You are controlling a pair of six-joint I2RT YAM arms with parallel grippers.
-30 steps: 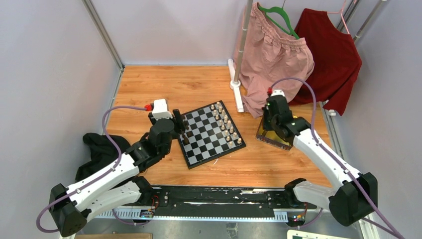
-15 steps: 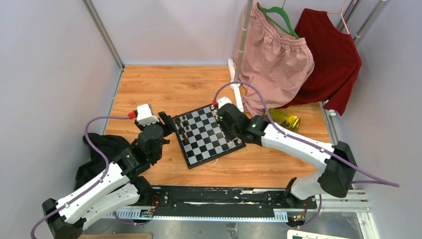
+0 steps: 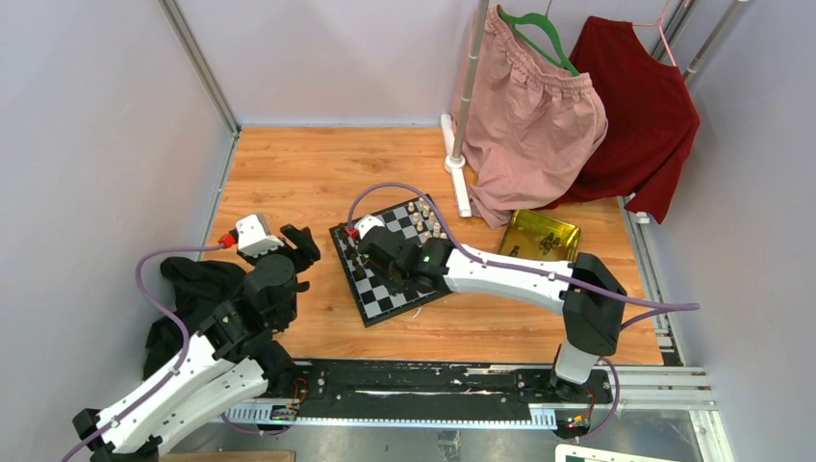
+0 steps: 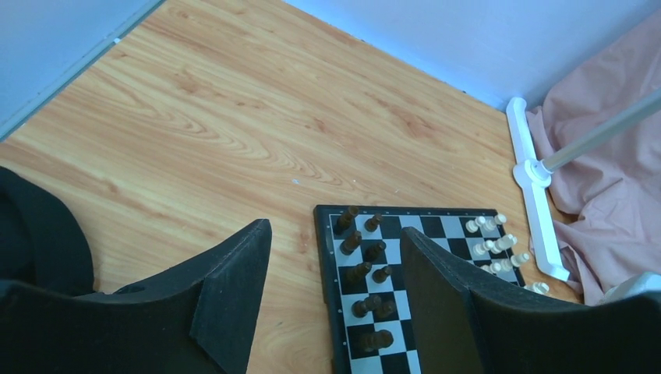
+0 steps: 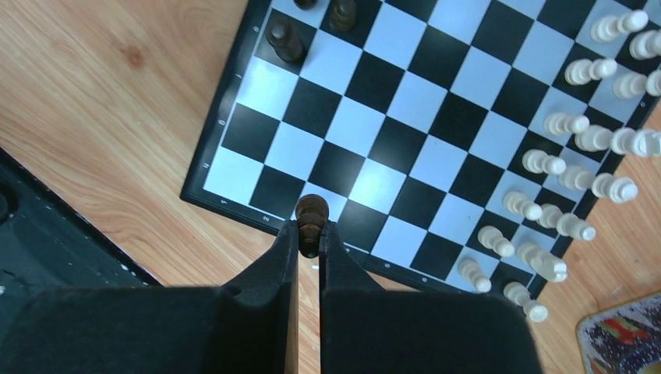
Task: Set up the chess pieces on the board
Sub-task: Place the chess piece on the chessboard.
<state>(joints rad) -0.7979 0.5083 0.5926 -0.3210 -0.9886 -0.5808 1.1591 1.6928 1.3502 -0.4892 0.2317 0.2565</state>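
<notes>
Right gripper (image 5: 310, 232), hidden beneath its own arm from above, was clamped on one dark piece (image 5: 312, 209) at the board's (image 5: 397, 144) near edge. Left gripper (image 4: 334, 234) hung beside the board, fingers apart. Other dark pieces (image 4: 358, 271) lined one side, cream pieces (image 5: 543, 162) the opposite. Gold tray (image 3: 544, 234): contents indistinct. Wooden table (image 3: 318, 173); garments (image 3: 534, 115) hung behind.

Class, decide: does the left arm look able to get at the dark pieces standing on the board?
Probably yes: the open left gripper hangs beside the board, bare table between it and the dark pieces.
</notes>
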